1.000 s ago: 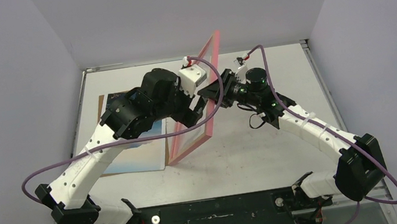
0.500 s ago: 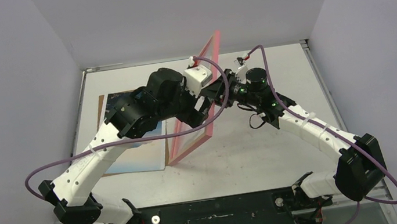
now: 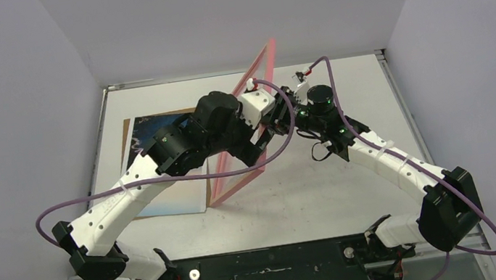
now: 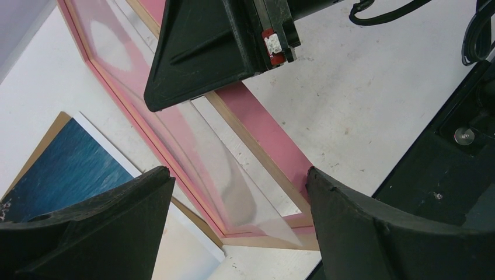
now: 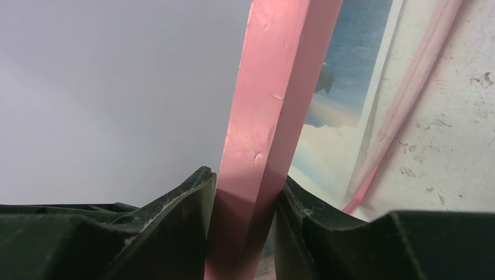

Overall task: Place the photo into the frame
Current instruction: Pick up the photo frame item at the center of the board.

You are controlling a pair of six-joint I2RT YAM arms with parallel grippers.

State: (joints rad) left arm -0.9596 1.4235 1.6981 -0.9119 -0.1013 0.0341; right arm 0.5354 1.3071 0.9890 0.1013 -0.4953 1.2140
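The pink frame point(image 3: 237, 187) stands on edge, tilted, in the middle of the table. Its pale wood back and a clear sheet show in the left wrist view point(image 4: 257, 149). My right gripper point(image 3: 283, 111) is shut on the frame's upper rail point(image 5: 274, 87), with the fingers pressed on both sides. My left gripper point(image 3: 260, 144) is open and empty beside the frame. Its fingers point(image 4: 105, 221) are spread wide above the frame's lower corner and touch nothing. The photo point(image 3: 156, 134), blue sky with pale clouds at the near end, lies flat left of the frame; it also shows in the left wrist view point(image 4: 70, 169).
A brown backing board point(image 3: 125, 135) lies under the photo, its edge showing at the left. Grey walls close in the table at the left, back and right. Purple cables loop off both arms.
My left arm has moved slightly right and down, keeping its open gripper beside the standing frame. The right gripper and the frame have stayed put.
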